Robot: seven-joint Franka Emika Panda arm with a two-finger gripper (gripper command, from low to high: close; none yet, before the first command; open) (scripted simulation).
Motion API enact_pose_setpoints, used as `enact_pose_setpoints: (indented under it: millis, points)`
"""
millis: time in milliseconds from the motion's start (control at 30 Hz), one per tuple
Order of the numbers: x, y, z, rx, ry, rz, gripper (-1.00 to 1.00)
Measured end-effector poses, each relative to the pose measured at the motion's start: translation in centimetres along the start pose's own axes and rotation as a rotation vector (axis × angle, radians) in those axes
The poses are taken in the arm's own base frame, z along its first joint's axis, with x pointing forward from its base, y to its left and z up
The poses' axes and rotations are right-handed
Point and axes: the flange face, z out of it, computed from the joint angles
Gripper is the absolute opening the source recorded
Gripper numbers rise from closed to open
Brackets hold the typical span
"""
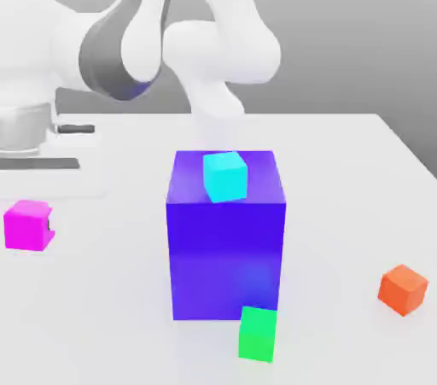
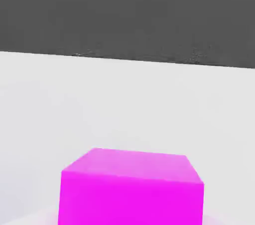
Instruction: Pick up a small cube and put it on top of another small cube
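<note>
The claw is closed with nothing visibly between its jaws, while the small magenta cube [image 1: 27, 224] rests on the tabletop [image 1: 341, 170] at the exterior view's left, close before the hand camera. Risk — closed jaws would shove it aside rather than grip it.

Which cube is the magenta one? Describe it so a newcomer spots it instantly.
Start at the tall blue block mid-table. Go toward the exterior view's left edge: the magenta cube sits alone there. It is pink, unlike the cyan, green and orange cubes.
</note>
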Motion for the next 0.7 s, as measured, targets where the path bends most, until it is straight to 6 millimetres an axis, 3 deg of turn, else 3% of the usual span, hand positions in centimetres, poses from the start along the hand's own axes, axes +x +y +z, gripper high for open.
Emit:
enact_pose_setpoints:
  millis: [700]
  points:
    - [-0.4, -7.2, -3.8, 0.027, 0.065, -0.858, -1.0]
